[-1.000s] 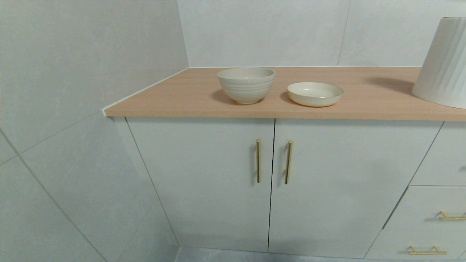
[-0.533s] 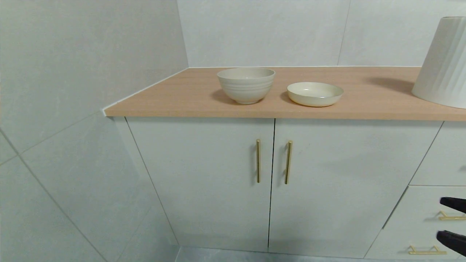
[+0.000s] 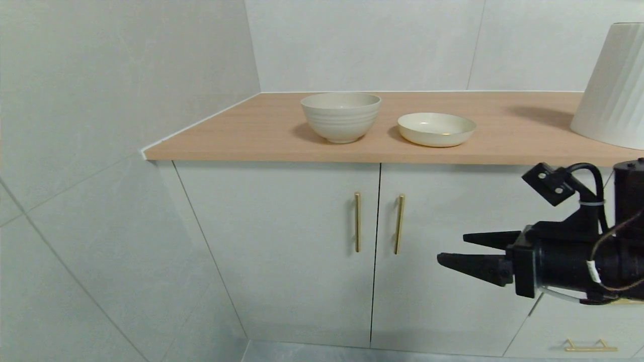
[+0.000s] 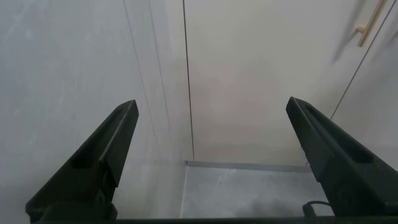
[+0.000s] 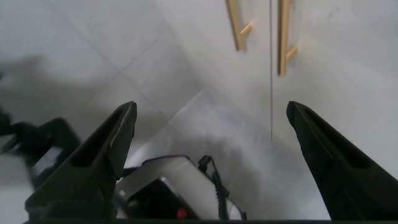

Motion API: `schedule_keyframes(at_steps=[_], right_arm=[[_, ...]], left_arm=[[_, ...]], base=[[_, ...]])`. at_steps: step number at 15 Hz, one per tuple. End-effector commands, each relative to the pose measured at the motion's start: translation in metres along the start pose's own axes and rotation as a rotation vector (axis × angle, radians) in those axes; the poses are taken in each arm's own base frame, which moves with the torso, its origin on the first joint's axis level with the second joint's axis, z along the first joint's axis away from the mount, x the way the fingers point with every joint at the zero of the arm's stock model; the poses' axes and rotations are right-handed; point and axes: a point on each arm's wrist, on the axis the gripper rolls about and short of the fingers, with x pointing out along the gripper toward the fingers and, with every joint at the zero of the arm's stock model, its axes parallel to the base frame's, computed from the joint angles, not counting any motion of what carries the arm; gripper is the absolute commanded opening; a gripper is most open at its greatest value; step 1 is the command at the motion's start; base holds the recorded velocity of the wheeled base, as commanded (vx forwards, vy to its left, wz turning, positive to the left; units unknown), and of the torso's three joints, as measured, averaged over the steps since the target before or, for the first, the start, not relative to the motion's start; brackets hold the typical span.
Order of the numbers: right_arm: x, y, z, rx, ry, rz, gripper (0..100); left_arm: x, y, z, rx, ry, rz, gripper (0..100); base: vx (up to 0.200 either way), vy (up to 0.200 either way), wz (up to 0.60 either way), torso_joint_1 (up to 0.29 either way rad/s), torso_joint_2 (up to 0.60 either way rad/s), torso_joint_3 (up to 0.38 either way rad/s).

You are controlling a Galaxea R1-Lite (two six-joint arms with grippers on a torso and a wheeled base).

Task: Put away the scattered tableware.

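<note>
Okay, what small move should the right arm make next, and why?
Probably ease the open right gripper toward the right door handle: both cabinet doors are shut, and the bowl and plate sit on the countertop, needing storage.

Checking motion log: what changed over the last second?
The right tool came in from the right edge, moving left; it is open before the right door, short of its handle. Nothing grasped. The bowl and dish stayed on the counter.

Head faces cabinet [image 3: 282,251] frontally, wrists angled floorward
</note>
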Motion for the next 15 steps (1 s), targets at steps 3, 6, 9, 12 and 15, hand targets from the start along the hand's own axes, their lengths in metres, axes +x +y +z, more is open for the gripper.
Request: schedule_keyframes(at_steps=[3, 6, 9, 12, 15], right_arm=[[0.047, -0.013, 0.006, 0.014, 0.058, 0.003, 100], [0.060, -0.018, 0.013, 0.014, 0.050, 0.000, 100], [0.087, -0.029, 0.004, 0.025, 0.079, -0.029, 100], [0.107, -0.039, -0.004, 0.027, 0.017, -0.067, 100], [0.120, -0.042, -0.013, 0.047, -0.007, -0.067, 100]], left_arm=[[0.000, 0.000, 0.000, 0.000, 0.000, 0.001, 100], [0.000, 0.000, 0.000, 0.000, -0.001, 0.001, 100], [0.000, 0.000, 0.000, 0.000, 0.000, 0.001, 100], [0.000, 0.000, 0.000, 0.000, 0.000, 0.001, 100], [0.000, 0.000, 0.000, 0.000, 0.000, 0.001, 100]], base=[[0.000, 0.000, 0.00, 0.000, 0.00, 0.000], [0.000, 0.000, 0.00, 0.000, 0.00, 0.000], [0.000, 0.000, 0.00, 0.000, 0.00, 0.000], [0.000, 0.000, 0.00, 0.000, 0.00, 0.000], [0.000, 0.000, 0.00, 0.000, 0.00, 0.000]])
